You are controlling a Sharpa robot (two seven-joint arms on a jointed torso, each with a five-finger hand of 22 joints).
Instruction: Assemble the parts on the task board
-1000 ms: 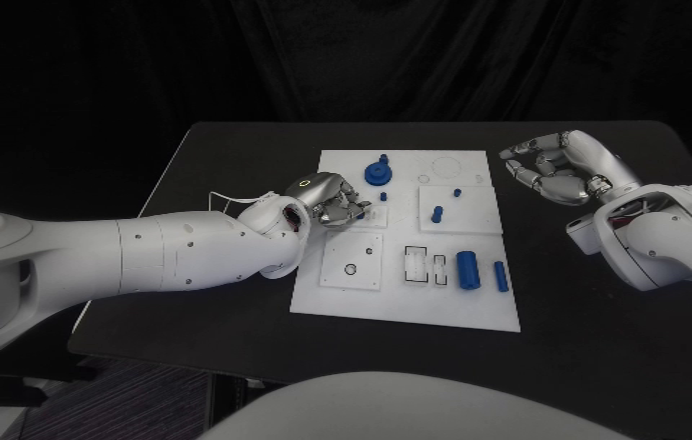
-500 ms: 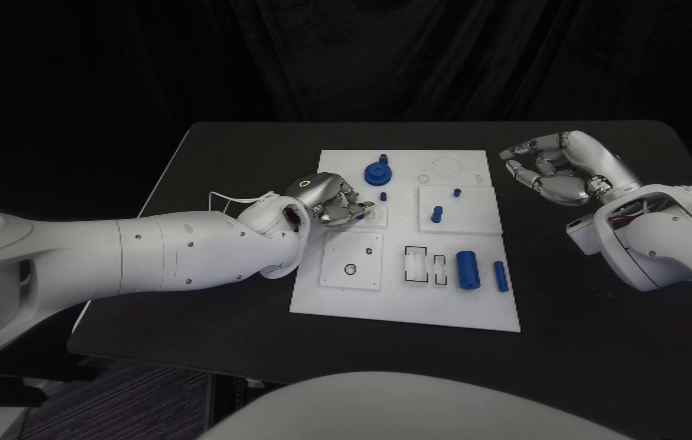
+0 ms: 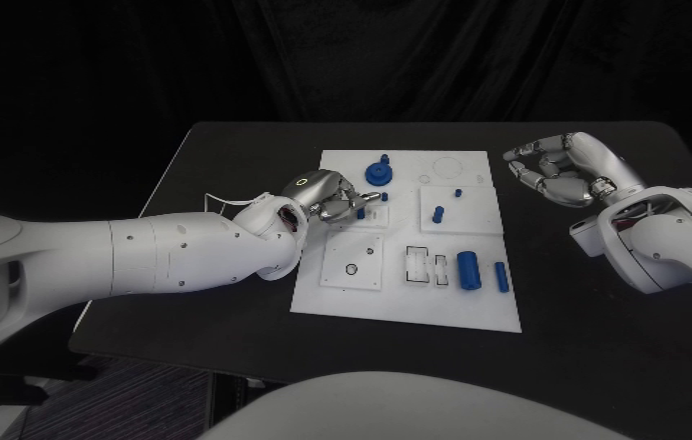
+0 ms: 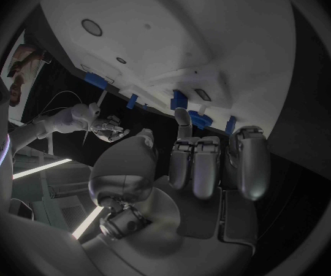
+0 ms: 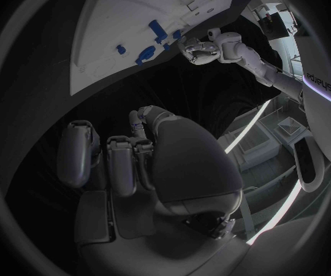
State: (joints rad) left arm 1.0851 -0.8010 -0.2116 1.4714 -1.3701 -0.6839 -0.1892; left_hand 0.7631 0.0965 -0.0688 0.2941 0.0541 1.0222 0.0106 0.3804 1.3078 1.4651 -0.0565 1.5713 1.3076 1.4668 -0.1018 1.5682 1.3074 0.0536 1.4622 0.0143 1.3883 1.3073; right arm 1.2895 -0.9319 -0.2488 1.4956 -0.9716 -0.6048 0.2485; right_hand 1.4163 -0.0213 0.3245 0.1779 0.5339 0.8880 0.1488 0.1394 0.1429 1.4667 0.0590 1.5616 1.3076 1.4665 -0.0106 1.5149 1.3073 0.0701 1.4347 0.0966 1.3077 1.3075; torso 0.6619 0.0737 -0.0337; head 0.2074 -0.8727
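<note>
The white task board (image 3: pixel 404 300) lies mid-table. My left hand (image 3: pixel 332 198) hovers over its left middle with fingers curled and one fingertip stretched out. A small blue peg (image 3: pixel 359 214) stands right at those fingertips; in the left wrist view the peg (image 4: pixel 179 99) sits just beyond the outstretched finger of that hand (image 4: pixel 204 165), and nothing lies in the palm. My right hand (image 3: pixel 565 170) hangs off the board's right side, fingers curled in on nothing, as the right wrist view (image 5: pixel 135 159) shows too.
On the board are a blue round piece with a knob (image 3: pixel 378 171), small pegs (image 3: pixel 436 215), a thick blue cylinder (image 3: pixel 467 268) and a thin one (image 3: pixel 500 277). Black table (image 3: pixel 216 160) surrounds the board.
My left hand has drawn slightly up and back, uncovering the small blue peg at its fingertips, and one finger has stretched out. The right hand has barely moved.
</note>
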